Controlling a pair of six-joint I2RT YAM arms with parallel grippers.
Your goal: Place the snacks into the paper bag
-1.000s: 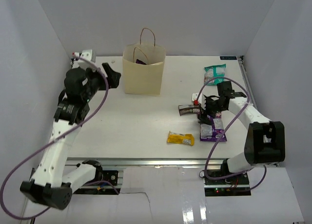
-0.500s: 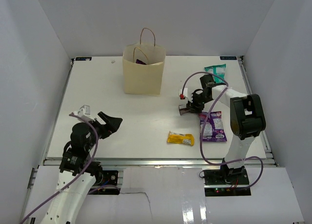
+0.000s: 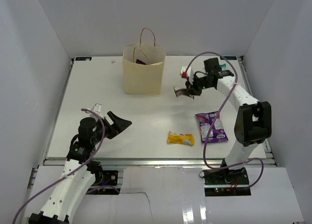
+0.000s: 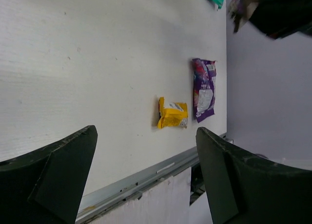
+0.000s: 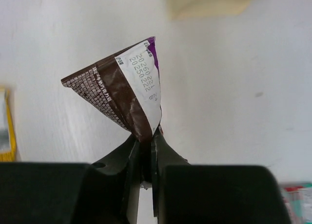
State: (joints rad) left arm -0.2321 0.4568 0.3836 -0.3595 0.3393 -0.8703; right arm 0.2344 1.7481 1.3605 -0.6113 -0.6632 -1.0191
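The beige paper bag (image 3: 143, 73) stands upright at the back of the table, a dark packet (image 3: 140, 62) showing inside its mouth. My right gripper (image 3: 189, 90) is shut on a brown snack bar (image 3: 181, 91) and holds it in the air right of the bag. In the right wrist view the bar (image 5: 122, 95) sticks up from the shut jaws of that gripper (image 5: 147, 142). A yellow bar (image 3: 181, 138) and a purple pouch (image 3: 211, 126) lie on the table. My left gripper (image 3: 120, 123) hangs open and empty over the near left, jaws wide apart.
A teal pouch (image 3: 223, 66) lies at the back right, mostly hidden behind the right arm. The left wrist view shows the yellow bar (image 4: 172, 113), the purple pouch (image 4: 204, 89) and the table's metal front rail (image 4: 146, 173). White walls enclose the table.
My right gripper shut on the brown bar, lifted it off the table and carried it back towards the bag. The left arm drew back from the bag to the near left.
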